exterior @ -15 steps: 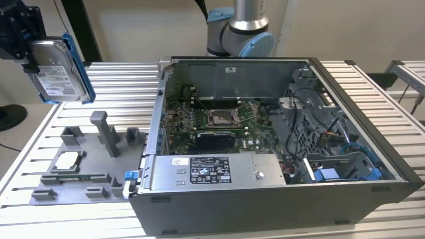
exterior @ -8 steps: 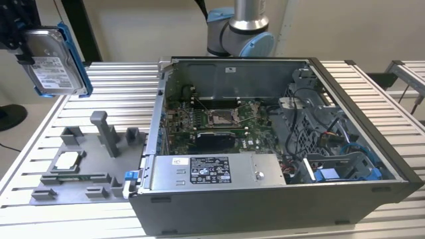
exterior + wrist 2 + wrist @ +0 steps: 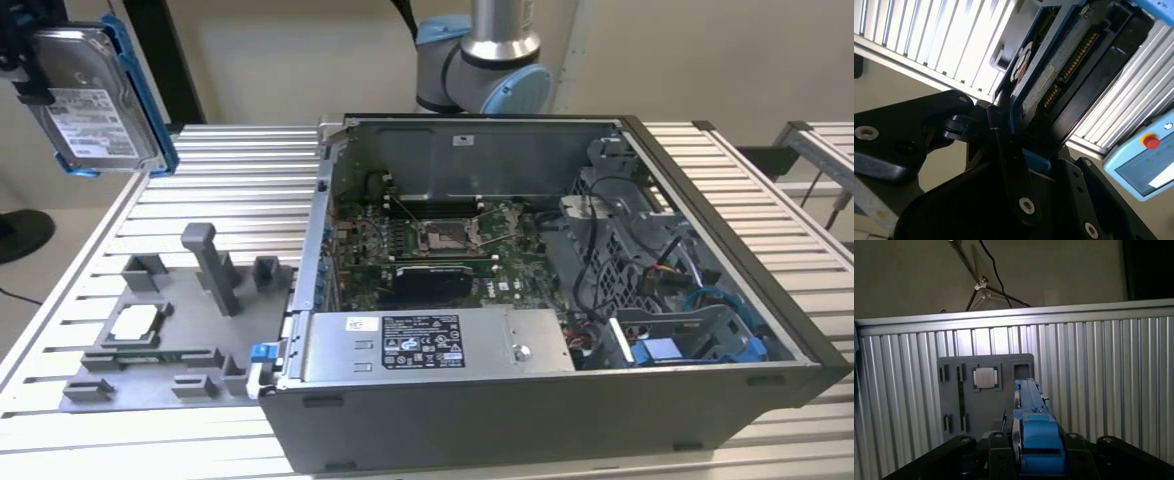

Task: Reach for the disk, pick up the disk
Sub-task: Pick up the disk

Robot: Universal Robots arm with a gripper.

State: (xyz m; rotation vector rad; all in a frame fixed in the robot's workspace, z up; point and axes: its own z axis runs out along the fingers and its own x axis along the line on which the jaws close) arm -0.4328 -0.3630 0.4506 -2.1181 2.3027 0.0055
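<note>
The disk [image 3: 94, 95], a silver hard drive with a white label and blue side rails, hangs upright high above the slatted table at the exterior view's far left. My gripper [image 3: 30, 70] is shut on it from the frame's edge. In the second wrist view the disk [image 3: 1054, 75] stands out from between the black fingers [image 3: 1004, 150], its connector edge showing. The first wrist view sees the disk [image 3: 1036, 435] edge-on with its blue rail, clamped in the gripper [image 3: 1036, 460], above the grey fixture plate.
An open computer case [image 3: 561, 410] fills the table's middle and right, with a grey box bearing a black label [image 3: 427, 345] inside. A grey fixture plate [image 3: 160, 370] holding a small square chip [image 3: 134, 322] lies at the left. The arm's base [image 3: 481, 60] stands behind.
</note>
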